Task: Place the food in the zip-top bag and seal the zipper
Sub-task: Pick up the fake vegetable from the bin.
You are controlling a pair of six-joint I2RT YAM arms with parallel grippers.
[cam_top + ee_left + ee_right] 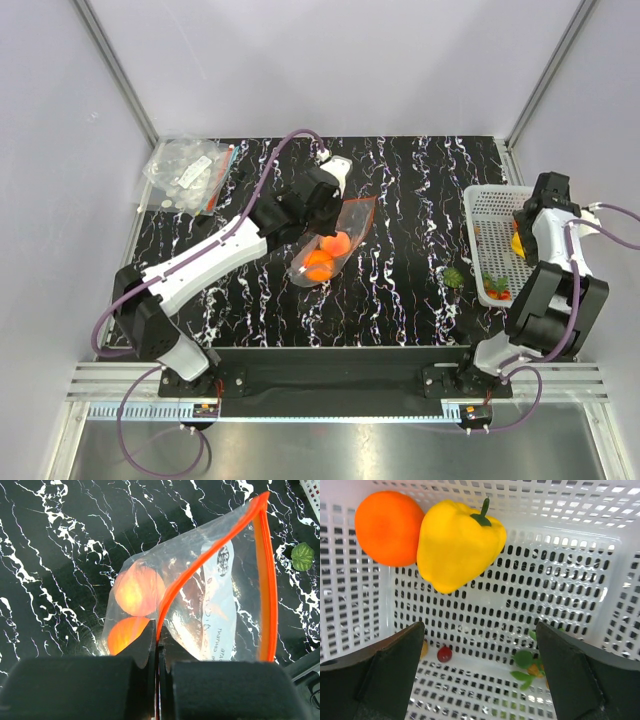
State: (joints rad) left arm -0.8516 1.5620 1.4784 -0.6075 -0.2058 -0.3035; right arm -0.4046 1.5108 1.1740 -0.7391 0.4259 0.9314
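Observation:
The clear zip-top bag (338,240) hangs from my left gripper over the black marbled table, its mouth held open. Two orange fruits (137,587) (125,632) sit inside it. My left gripper (333,212) is shut on the red-orange zipper (269,590) at one side of the mouth; in the left wrist view the strip runs between its closed fingers (159,650). My right gripper (479,630) is open and empty above the white basket (492,210). An orange fruit (387,527) and a yellow pepper-shaped fruit (457,542) lie in the basket beyond its fingers.
The basket also holds a small red piece (444,654) and green leafy pieces (525,662). A green leafy toy (454,277) lies on the table left of the basket. A second clear bag with a white label sits at the back left.

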